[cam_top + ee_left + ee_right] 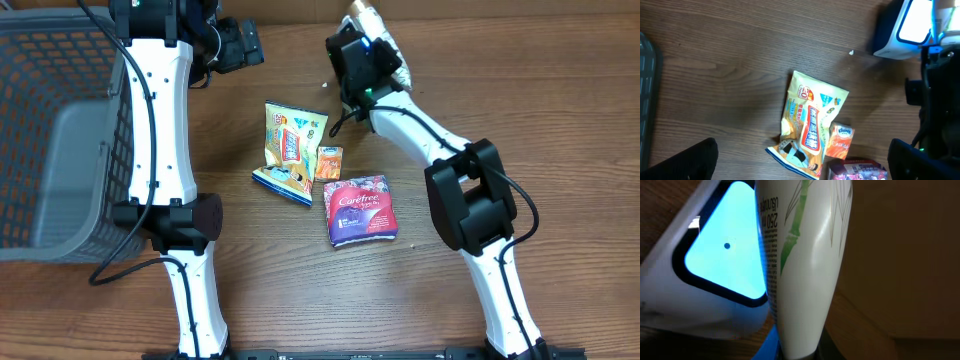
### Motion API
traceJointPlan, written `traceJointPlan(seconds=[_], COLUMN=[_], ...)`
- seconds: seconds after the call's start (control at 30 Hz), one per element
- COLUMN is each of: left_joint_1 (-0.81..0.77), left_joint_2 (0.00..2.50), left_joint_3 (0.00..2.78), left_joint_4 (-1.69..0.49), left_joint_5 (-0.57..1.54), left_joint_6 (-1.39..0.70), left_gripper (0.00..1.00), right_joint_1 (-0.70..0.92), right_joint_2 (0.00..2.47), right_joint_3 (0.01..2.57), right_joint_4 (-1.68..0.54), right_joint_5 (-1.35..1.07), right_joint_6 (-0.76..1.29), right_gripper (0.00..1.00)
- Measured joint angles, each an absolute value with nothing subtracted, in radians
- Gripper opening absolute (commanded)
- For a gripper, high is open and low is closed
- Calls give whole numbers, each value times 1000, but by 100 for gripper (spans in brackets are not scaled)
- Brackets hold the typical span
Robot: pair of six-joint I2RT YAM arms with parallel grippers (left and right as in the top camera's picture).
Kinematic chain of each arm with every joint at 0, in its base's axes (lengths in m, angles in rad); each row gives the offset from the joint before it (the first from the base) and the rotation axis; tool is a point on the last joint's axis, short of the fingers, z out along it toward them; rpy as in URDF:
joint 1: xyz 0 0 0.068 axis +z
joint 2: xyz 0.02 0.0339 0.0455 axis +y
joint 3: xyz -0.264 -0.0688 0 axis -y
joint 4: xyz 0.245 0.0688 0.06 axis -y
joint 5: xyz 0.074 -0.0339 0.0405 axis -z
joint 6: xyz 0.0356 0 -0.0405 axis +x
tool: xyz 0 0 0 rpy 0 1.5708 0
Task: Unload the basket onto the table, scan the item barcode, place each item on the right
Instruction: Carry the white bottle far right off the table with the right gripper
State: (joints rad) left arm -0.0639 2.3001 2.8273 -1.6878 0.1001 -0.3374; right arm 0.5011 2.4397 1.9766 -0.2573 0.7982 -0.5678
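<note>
As a grey plastic mesh basket [50,140] sits at the left edge of the brown wooden table [300,300], the left gripper [248,42] hangs released and empty over the far side of the tabletop. Its two dark fingers [682,162] are spread wide to the bottom corners of the left wrist view. Near the table's middle lie three small packs. A yellow foil snack packet with red and blue print [290,150] lies with a small orange tissue pack [328,162] just beside its right edge. A purple soft pack lettered Carefree [360,210] lies nearer the front, just beside the tissue pack's lower end. To the right, at the table's far edge, the right gripper [368,38] is clenched on a white plastic bottle printed with green bamboo stalks [810,265], grasping it by the end at the bottom of the right wrist view. The bottle stands upright in that view, the black lettering down its left side next to a white barcode scanner with a glowing blue window [720,255]. The bottle covers the window's right edge, and whether the two touch cannot be told, nor whether a barcode faces the window. In the left wrist view the scanner shows at the upper right, lit pale blue, well apart from the three packs on the wood.
</note>
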Motion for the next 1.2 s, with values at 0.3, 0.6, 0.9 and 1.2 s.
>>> traceJointPlan(seconds=[0.3,0.6,0.9,1.2], left_joint_1=[-64,-64,-64,-64], left_joint_2=[2300,2300,2300,2300], left_joint_3=[2827,2827,2827,2827], left_joint_4=[-1688,-1688,-1688,-1688], left_joint_5=[100,100,100,100], left_joint_6=[-337,-337,-337,-337], left_gripper=[100,100,99,100], right_joint_1=[513,507,373,102], right_joint_2=[2440,2440,2439,2439], right_joint_3=[1977,1977,1977,1980], right_joint_4=[-258,-147,-32,-288], right_joint_5=[801,903,1159,1282], right_joint_6=[-580,-567,-497,-369], right_gripper=[4,3,4,6])
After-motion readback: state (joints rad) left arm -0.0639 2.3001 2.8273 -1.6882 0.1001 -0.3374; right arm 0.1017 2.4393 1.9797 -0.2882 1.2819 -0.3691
